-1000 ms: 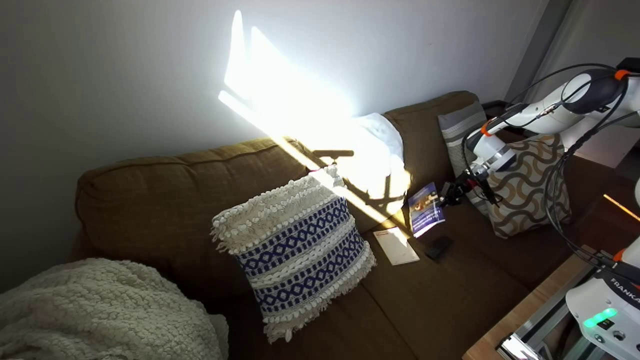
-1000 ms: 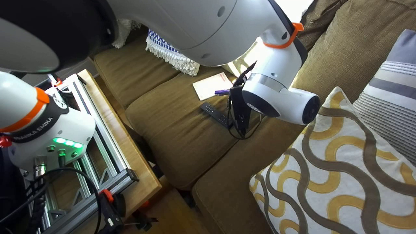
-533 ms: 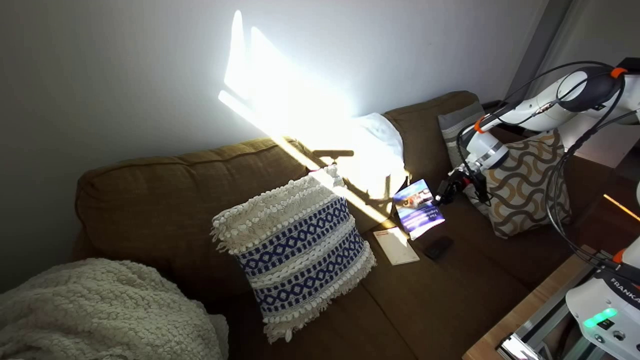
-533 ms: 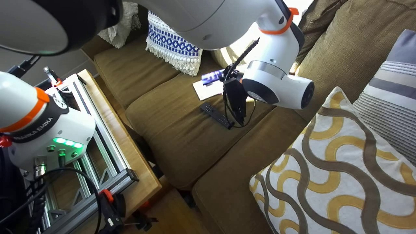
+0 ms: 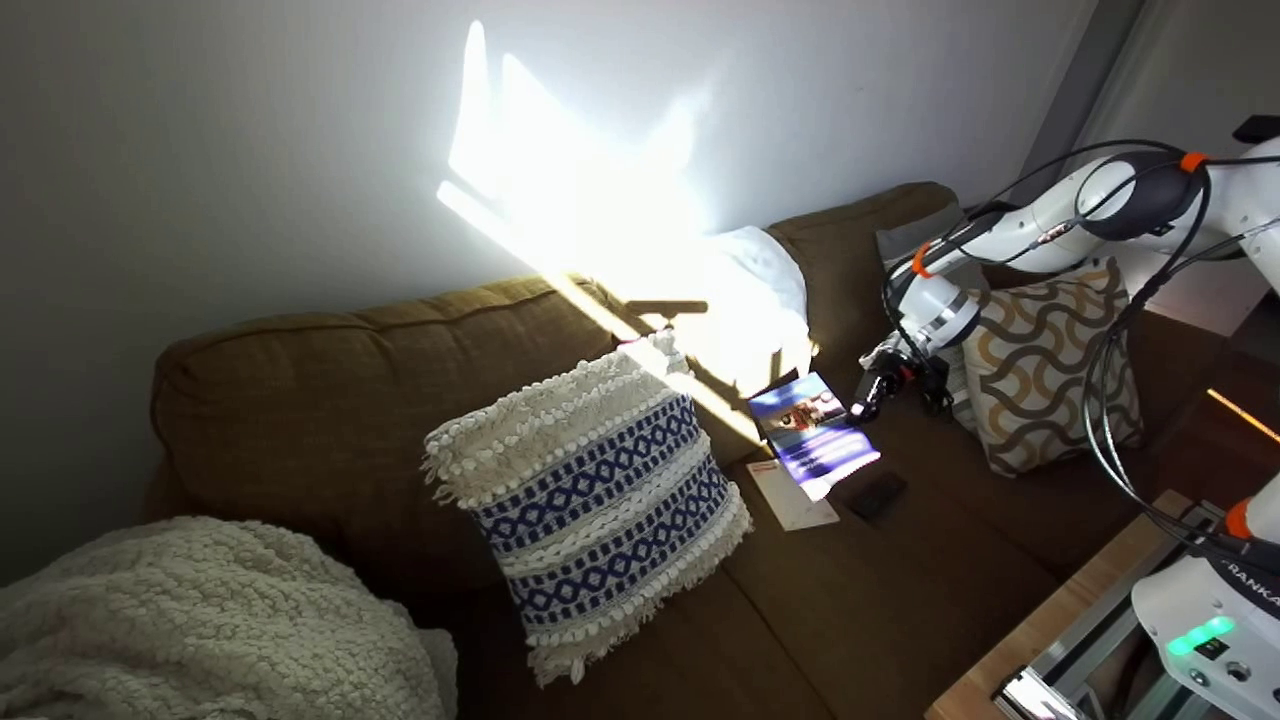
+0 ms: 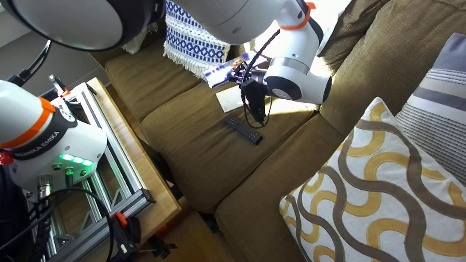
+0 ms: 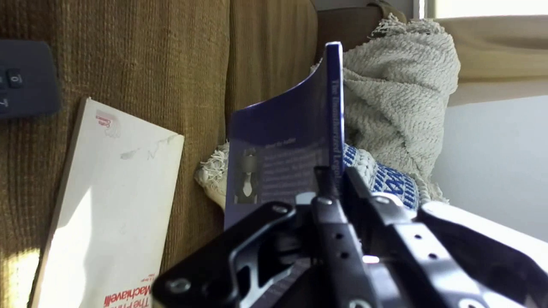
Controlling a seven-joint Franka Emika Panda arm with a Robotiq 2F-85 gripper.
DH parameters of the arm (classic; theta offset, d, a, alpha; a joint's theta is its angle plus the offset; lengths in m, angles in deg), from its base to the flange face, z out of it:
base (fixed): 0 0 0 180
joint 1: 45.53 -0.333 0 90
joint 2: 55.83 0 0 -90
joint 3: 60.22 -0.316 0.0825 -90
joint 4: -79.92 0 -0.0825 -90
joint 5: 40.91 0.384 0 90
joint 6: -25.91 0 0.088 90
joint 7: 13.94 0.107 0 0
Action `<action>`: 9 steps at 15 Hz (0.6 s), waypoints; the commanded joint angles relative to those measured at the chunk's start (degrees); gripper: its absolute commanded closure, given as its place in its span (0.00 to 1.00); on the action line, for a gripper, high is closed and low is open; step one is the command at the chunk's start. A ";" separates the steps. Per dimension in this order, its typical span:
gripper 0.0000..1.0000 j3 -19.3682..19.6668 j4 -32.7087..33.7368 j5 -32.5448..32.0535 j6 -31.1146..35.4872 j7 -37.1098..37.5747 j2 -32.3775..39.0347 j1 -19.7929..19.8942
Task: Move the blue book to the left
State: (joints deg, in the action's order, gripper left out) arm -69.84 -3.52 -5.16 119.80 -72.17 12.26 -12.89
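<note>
While gripper [image 7: 339,176] has blue bk [image 7: 278,132] pinched betw. fingers at the spine, bk juts from them twd. knitted pillow [image 5: 598,508], near it (contact: can't tell). Long axis approx. across fingertips. Est.: if left = pillow-ward, bk leads, may snag there.

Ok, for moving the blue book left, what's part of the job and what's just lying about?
Part of the job:
blue book
claw, closed on the book

Just lying about:
white book
black remote
blue-and-white pillow
swirl-patterned pillow
striped pillow
cream throw
</note>
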 commanded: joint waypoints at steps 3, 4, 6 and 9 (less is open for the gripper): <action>0.97 2.55 7.65 0.72 -3.47 0.20 9.06 -2.91; 0.97 2.90 8.24 0.89 -2.38 0.49 10.34 -3.33; 0.97 3.29 10.20 1.26 -1.20 0.89 13.02 -3.59; 0.97 3.65 12.45 1.94 1.55 2.14 15.57 -4.10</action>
State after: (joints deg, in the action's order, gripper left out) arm -66.88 4.37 -4.46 119.87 -71.72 24.25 -16.41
